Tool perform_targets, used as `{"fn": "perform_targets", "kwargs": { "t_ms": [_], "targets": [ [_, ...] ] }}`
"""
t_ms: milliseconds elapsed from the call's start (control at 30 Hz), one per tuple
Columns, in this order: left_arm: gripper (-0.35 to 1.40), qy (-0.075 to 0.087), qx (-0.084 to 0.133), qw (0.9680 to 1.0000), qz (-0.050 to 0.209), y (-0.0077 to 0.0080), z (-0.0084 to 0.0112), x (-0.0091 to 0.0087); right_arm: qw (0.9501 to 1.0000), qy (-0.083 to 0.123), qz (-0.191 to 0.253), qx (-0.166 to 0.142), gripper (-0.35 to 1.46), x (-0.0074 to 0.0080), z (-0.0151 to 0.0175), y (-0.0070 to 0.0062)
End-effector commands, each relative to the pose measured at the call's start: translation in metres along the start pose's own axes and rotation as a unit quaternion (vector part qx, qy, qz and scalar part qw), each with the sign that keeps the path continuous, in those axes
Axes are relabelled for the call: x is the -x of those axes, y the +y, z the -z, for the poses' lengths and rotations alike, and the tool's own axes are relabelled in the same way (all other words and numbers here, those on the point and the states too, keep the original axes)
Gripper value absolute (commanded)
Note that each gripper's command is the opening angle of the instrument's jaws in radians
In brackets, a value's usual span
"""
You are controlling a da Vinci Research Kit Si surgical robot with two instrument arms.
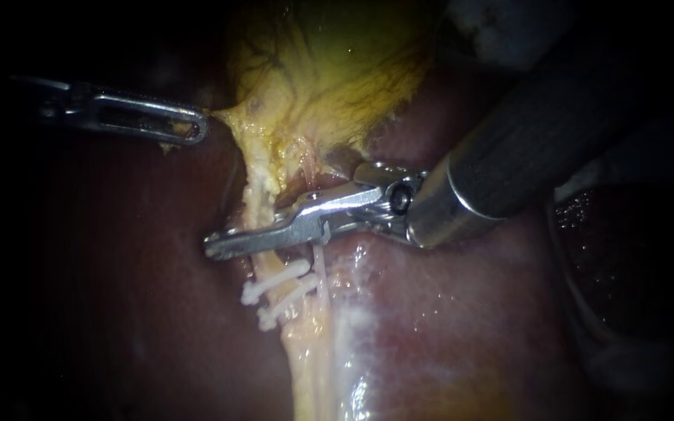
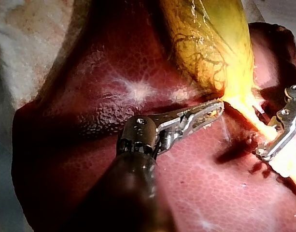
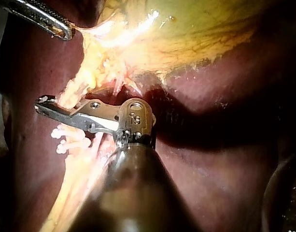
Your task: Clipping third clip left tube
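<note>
Closest to the lens in the endoscope view, the right instrument (image 1: pixel 216 245) slants in from the upper right to the centre of the frame. Its hand lies across the pale left tube (image 1: pixel 263 199), narrow and clamped on it. Two white clips (image 1: pixel 274 282) sit on the tube just below. At the upper left, the left instrument (image 1: pixel 196 129) pinches a drawn-out edge of the yellow gallbladder (image 1: pixel 329 70). Dark red liver (image 1: pixel 446 312) lies all around.

From the left wrist, the left instrument (image 2: pixel 216 110) holds its hand tight on the gallbladder (image 2: pixel 205 38) edge over the liver (image 2: pixel 114 87). The right instrument (image 2: pixel 263 152) stands just beyond.

From the right wrist, the right instrument (image 3: pixel 44 104) grips the tube just beside the clips (image 3: pixel 65 140). The left instrument (image 3: pixel 65 34) is well ahead.
</note>
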Motion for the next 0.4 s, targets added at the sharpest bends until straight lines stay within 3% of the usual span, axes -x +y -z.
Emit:
{"fn": "perform_targets", "kwargs": {
  "t_ms": [33, 400],
  "targets": [
    [-0.35, 0.000, 0.000, 1.0000, 0.000, 0.0000, 0.0000, 0.0000, 1.0000, 0.001, 0.000, 0.000, -0.35, 0.0001, -0.0001, 0.0000],
    [-0.35, 0.000, 0.000, 1.0000, 0.000, 0.0000, 0.0000, 0.0000, 1.0000, 0.001, 0.000, 0.000, -0.35, 0.0001, 0.0000, 0.0000]
  ]
}}
